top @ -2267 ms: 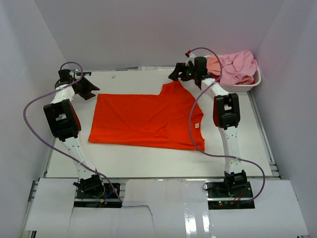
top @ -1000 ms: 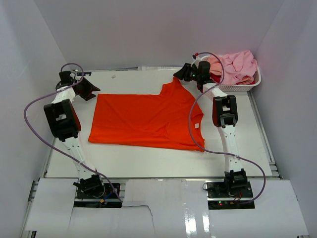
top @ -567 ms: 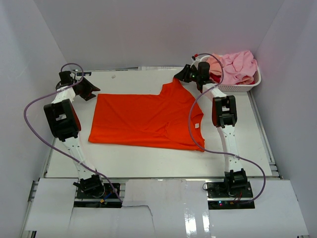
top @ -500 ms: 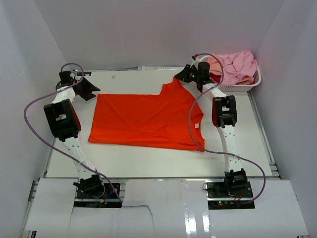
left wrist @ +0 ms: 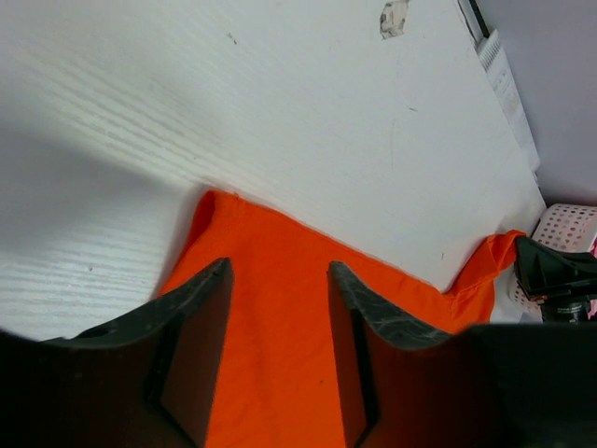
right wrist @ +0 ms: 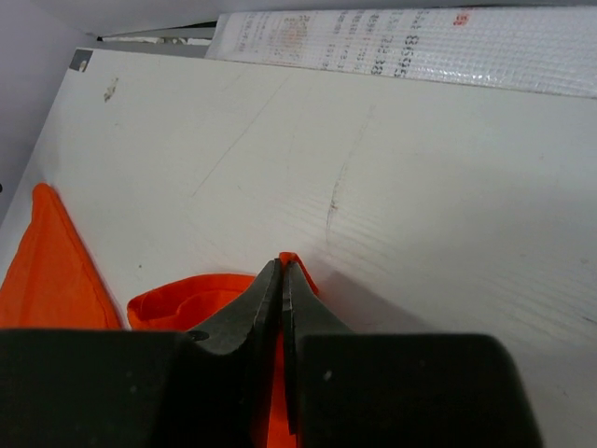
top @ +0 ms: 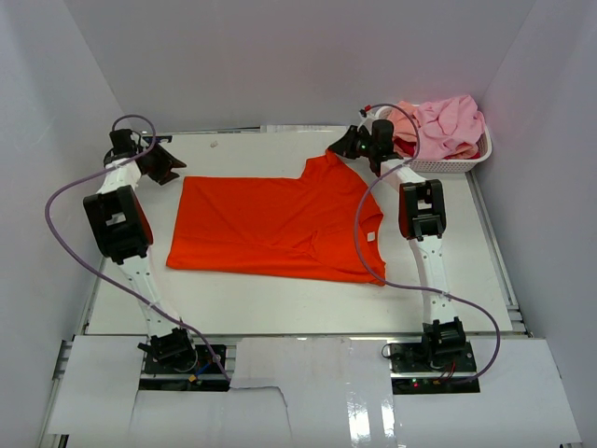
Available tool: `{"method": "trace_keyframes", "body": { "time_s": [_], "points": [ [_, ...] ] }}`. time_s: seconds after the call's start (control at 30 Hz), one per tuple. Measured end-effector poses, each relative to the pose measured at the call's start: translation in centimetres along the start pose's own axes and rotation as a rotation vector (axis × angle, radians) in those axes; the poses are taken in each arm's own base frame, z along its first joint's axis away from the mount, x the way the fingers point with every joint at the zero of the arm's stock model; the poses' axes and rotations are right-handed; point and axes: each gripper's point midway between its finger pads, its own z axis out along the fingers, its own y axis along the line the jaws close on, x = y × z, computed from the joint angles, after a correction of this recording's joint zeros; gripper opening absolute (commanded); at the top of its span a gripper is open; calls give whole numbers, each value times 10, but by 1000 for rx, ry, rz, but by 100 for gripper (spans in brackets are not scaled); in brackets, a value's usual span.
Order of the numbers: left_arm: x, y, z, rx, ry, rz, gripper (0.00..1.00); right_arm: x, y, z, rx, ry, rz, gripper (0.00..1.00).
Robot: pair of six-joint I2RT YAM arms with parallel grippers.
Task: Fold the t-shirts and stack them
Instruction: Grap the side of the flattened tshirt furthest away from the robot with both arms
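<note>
The orange t-shirt [top: 270, 229] is lying spread out pretty flat in the middle of the table [top: 261, 303], long side running left to right. Its far right corner is drawn up into a little peak, and that's where the right tool [right wrist: 282, 266] has it. From the wrist view the two fingers are pressed tight together with a bit of orange cloth pinched between the tips, so it's clamped on the shirt for sure. A loose fold of the same cloth sits just to the left of the pinch.

The left tool [left wrist: 278, 280] is over at the far left corner of the shirt with its fingers apart and nothing between them. The corner of the cloth shows through the gap below. The fingertips aren't actually touching the fabric, just hanging over it.

The pink shirts [top: 443, 121] are heaped in the white basket [top: 459, 162] at the far right corner of the table, just beside the right tool.
</note>
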Motion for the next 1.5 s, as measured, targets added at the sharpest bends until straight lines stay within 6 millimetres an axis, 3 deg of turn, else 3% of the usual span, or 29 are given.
{"method": "trace_keyframes", "body": {
  "time_s": [0.07, 0.13, 0.43, 0.97, 1.03, 1.13, 1.17, 1.3, 1.5],
  "points": [
    [-7, -1, 5, 1, -7, 1, 47, 4, -1, 0, 0, 7, 1, 8],
    [-10, 4, 13, -8, -7, -2, 46, 8, -1, 1, -2, 14, 0, 8],
    [10, 34, 34, -75, 67, -54, 48, 13, 0, 0, -10, 27, -5, 8],
    [5, 30, 43, -66, 67, -45, 40, 13, 0, 0, -12, 28, -7, 8],
    [5, 30, 44, -64, 69, -46, 36, 13, 0, 0, -12, 29, -7, 8],
    [5, 31, 47, -61, 71, -48, 24, 13, 0, 0, -14, 30, -9, 8],
    [5, 31, 48, -57, 73, -50, 14, 13, 0, 0, -14, 30, -11, 8],
    [5, 30, 53, -43, 82, -52, 1, 14, 0, 0, -14, 32, -20, 8],
    [5, 26, 55, -31, 87, -46, 0, 10, 3, -4, -11, 35, -37, 8]
  ]
}}
